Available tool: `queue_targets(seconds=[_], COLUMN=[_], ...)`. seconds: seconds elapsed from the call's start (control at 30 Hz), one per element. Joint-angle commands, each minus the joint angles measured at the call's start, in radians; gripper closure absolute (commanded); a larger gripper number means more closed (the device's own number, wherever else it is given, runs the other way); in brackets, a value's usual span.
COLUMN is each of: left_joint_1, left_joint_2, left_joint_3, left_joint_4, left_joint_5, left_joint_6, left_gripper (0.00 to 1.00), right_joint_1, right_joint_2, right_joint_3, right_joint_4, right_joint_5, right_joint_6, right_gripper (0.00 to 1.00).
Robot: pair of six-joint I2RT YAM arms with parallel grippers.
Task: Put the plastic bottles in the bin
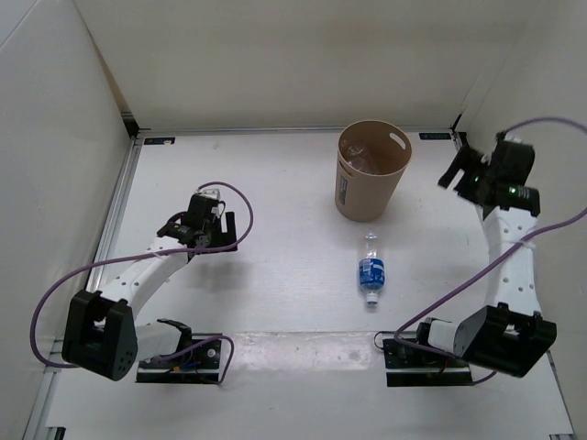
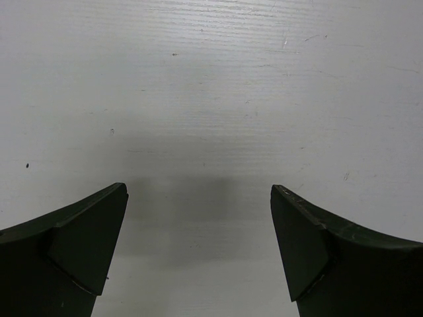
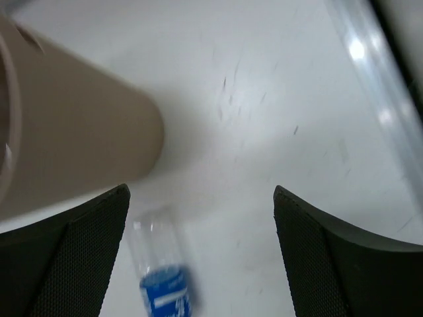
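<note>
On the table (image 1: 275, 183), just at the near side of the bin (image 1: 367, 197), one blue-labelled bottle (image 1: 371, 271) lies on its side. Something clear shows inside the bin, perhaps other bottles. Your right gripper (image 3: 201, 198) hangs beside the bin, fingers spread wide and holding nothing; the left gripper (image 2: 198, 195) likewise. Fetching this bottle seems the step in hand: lower the right gripper over it and close across its body.

White links and black joints make up the left arm (image 1: 138, 275) and right arm (image 1: 509, 264). A purple cable (image 1: 37, 316) loops off each, at 9 o'clock of the left. A green light (image 1: 510, 192) glows on the right wrist. The left fingers (image 2: 73, 257) are smooth black wedges; the right fingers (image 3: 73, 257) finely meshed
</note>
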Motion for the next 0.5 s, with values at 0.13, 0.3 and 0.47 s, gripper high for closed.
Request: queue_targets(seconds=[0.13,0.3,0.47], left_joint_1=[0.0,0.0,0.001], left_joint_2=[0.022,0.022,-0.059], left_joint_3=[0.005,0.019,-0.012], left_joint_4=[0.006,-0.015,-0.018], left_joint_5=[0.031,0.054,0.098], left_joint_6=[-0.002,0.037,0.07], left_gripper=[0.0,0.0,0.0], right_joint_1=[0.03,0.052,-0.025], right_joint_2=[-0.045,-0.054,-0.074], right_joint_3=[-0.239,-0.316,-0.393], right_joint_4=[0.006,0.022,0.009], right_joint_5=[-0.338,-0.357,-0.401], right_joint_6=[-0.053,-0.057,-0.011], right_gripper=[0.1,0.1,0.1])
